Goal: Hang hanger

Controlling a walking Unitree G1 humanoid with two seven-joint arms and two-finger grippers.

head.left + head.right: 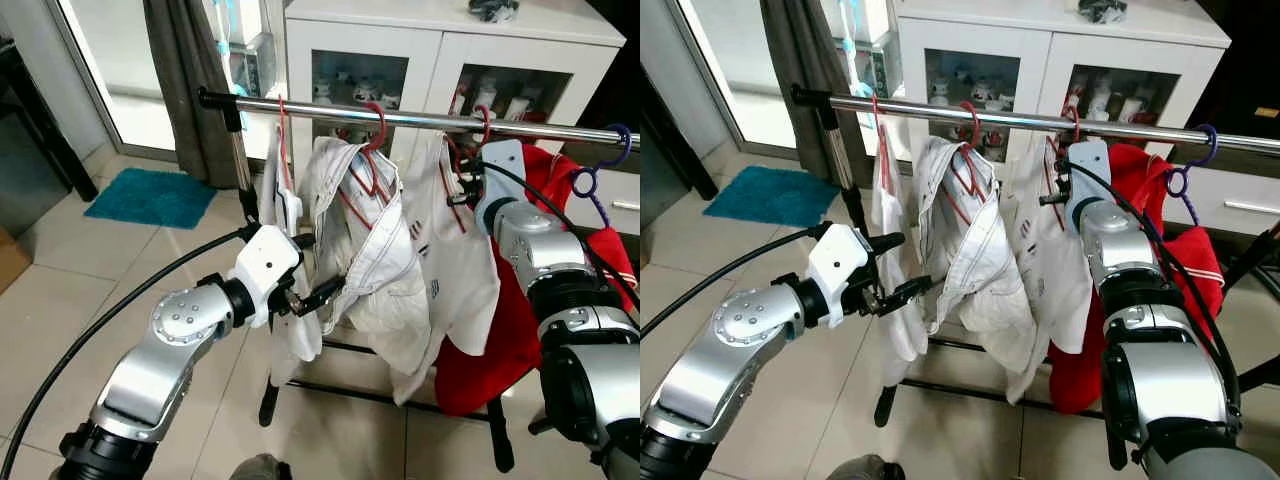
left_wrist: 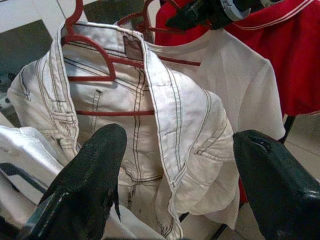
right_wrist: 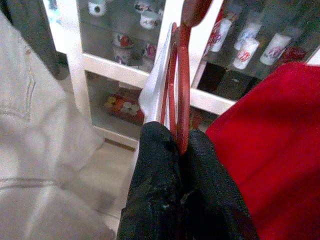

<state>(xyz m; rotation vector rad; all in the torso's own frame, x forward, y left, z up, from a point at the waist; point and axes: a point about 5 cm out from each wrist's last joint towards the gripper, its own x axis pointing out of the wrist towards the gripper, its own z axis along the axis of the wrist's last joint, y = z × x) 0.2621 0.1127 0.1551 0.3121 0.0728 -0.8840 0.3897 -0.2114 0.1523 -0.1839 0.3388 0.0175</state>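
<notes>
On the chrome rail [image 1: 430, 120] you have garments hanging from red hangers: a narrow white piece, a white jacket [image 1: 375, 260], a white T-shirt [image 1: 1055, 255] and a red garment [image 1: 510, 330]. Your right gripper [image 3: 177, 150] is up by the rail, its fingers pinched together on the red hanger [image 3: 181, 85] that carries the T-shirt, whose hook is over the rail. Your left gripper [image 2: 175, 190] sits lower, just before the jacket, fingers [image 2: 85, 185] spread wide with nothing between them. Behind stand a white cabinet [image 1: 440, 60] and a teal mat [image 1: 150, 197].
</notes>
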